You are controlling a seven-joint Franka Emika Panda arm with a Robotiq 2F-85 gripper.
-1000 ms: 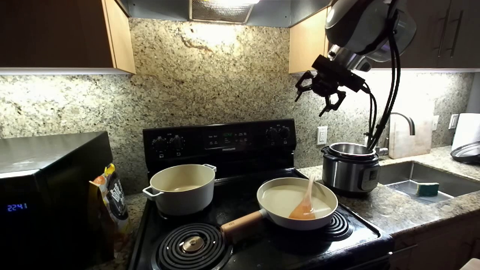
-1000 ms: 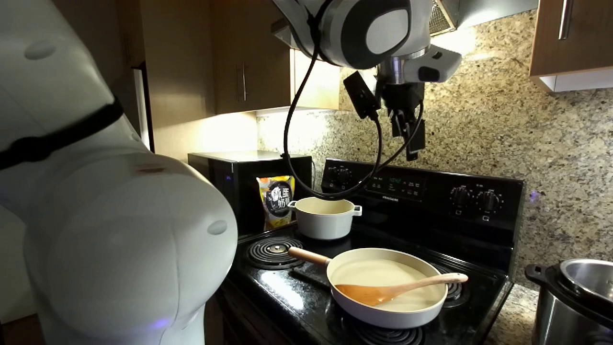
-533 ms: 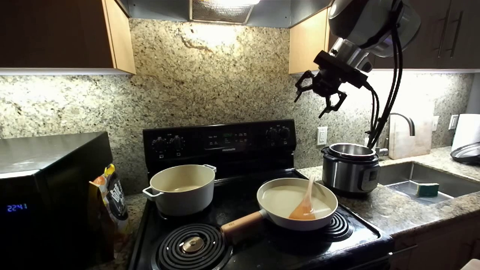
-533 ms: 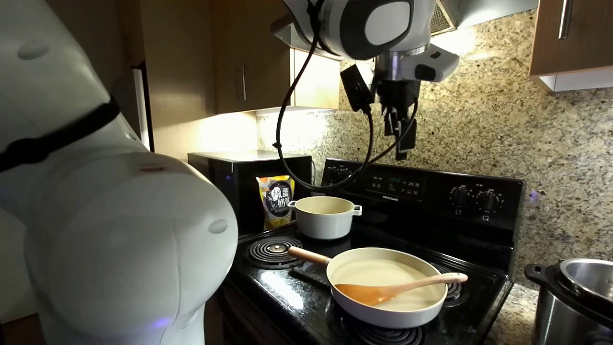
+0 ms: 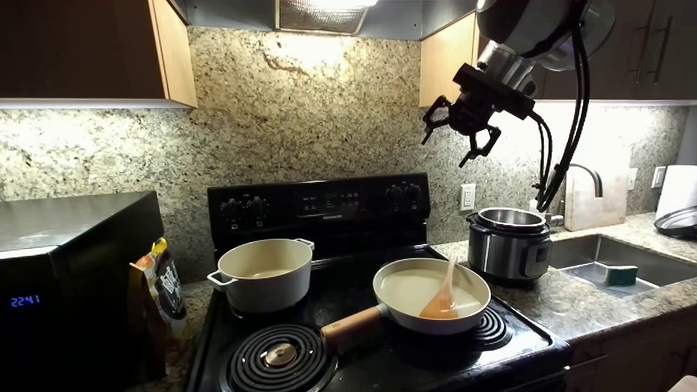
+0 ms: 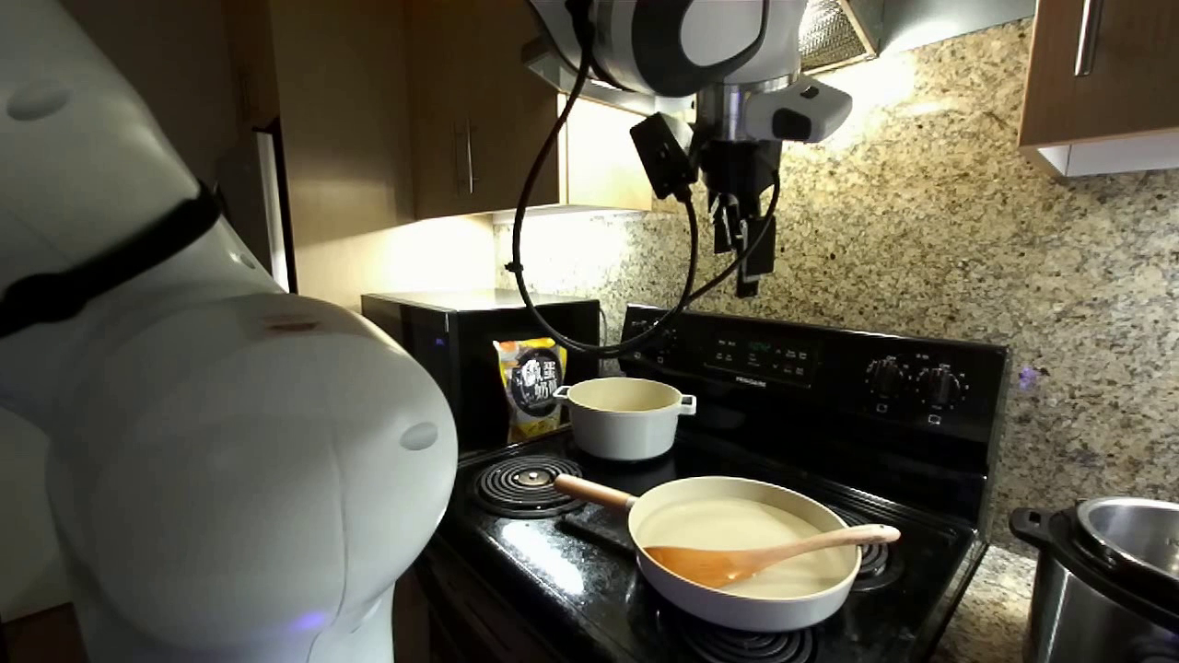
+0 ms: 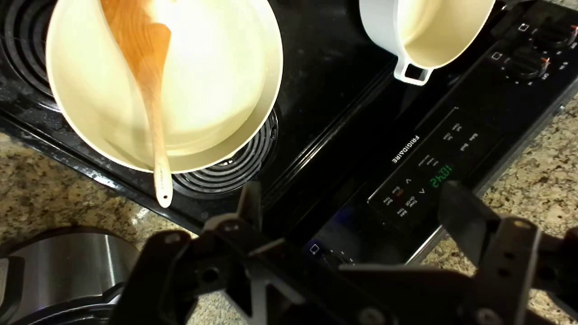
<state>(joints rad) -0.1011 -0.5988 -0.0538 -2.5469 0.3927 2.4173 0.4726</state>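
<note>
While the gripper hangs upper right, its fingers gape. The lower-right pan holds a spatula, perhaps liquid.

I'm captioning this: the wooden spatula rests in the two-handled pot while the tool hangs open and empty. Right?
Only the vessel is wrong: the wooden spatula rests in the frying pan, as both exterior views show, while the tool hangs open and empty.
</note>
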